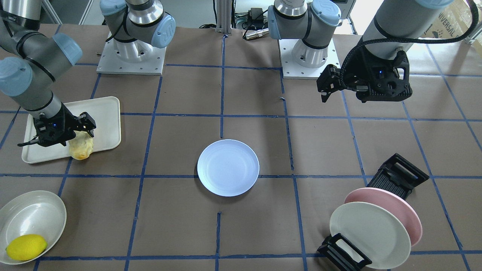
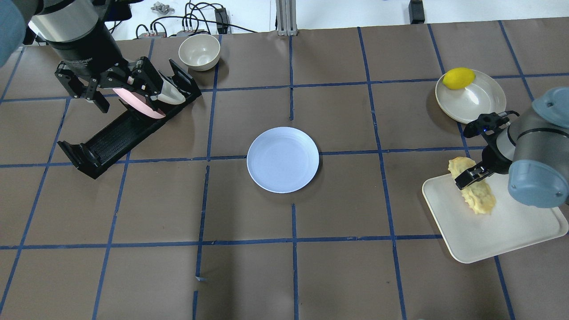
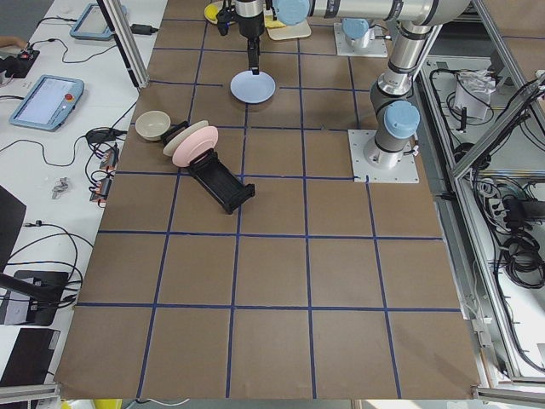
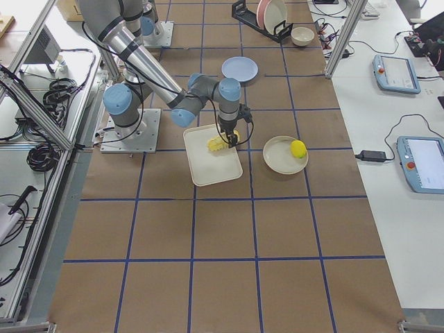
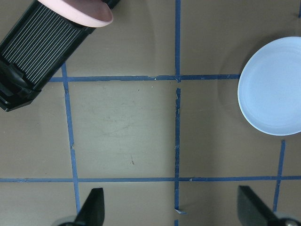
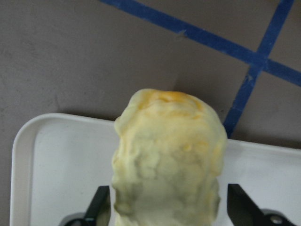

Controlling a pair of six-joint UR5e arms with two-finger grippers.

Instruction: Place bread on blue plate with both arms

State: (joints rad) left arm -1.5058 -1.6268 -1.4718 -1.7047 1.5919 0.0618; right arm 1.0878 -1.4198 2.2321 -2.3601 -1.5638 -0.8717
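The bread [image 1: 81,148] is a bumpy golden loaf at the edge of a cream tray [image 1: 109,113], one end past the rim. My right gripper [image 1: 84,131] is starting to close on it. In the right wrist view the fingers are on both sides of the bread [image 6: 169,150] over the tray [image 6: 56,155]. In the overhead view the bread [image 2: 478,198] lies tilted under the right gripper [image 2: 469,175]. The blue plate [image 1: 228,168] sits empty at the table's centre [image 2: 282,159]. My left gripper [image 2: 120,89] is open and empty, high over bare table beside the dish rack, with the plate [image 5: 275,87] off to its side.
A black dish rack [image 2: 111,138] holds a pink plate [image 1: 391,207] and a cream-white plate [image 1: 369,233]. A cream bowl [image 1: 34,214] holds a lemon [image 1: 26,246] near the tray. A small bowl [image 2: 199,51] stands at the far edge.
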